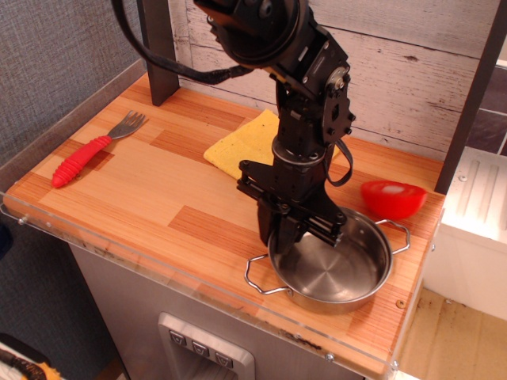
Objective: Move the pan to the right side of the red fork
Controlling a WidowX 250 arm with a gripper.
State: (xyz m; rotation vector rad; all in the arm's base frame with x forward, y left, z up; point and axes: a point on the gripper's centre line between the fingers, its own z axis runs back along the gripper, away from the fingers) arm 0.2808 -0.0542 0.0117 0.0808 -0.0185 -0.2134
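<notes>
— Well, where do you have the pan [333,269] right now?

— Far from the red fork [93,146], well off to its right, at the front right corner of the wooden counter [142,190]. My gripper [287,231] is down at the pan's far-left rim, one finger outside the wall and the other seemingly inside it. I read that as pinched on the rim, though the contact itself is hidden behind my fingers.

— Anything in the pan?

— Nothing; I see only its bare, shiny floor. It looks slightly tipped, with one wire loop handle [261,277] hanging toward the front edge and the other pointing at the red tomato-slice toy [394,199].

— What worries you from here?

— A thin rim pinch on smooth steel. If the pan swings around my fingers, it could twist loose and drop, and it sits near the counter's front edge. The toy is just behind the pan, possibly touching it, so a careless pull could nudge it off the right side. The yellow cloth [238,146] lies between the pan and the fork; dragging low might snag it.
</notes>
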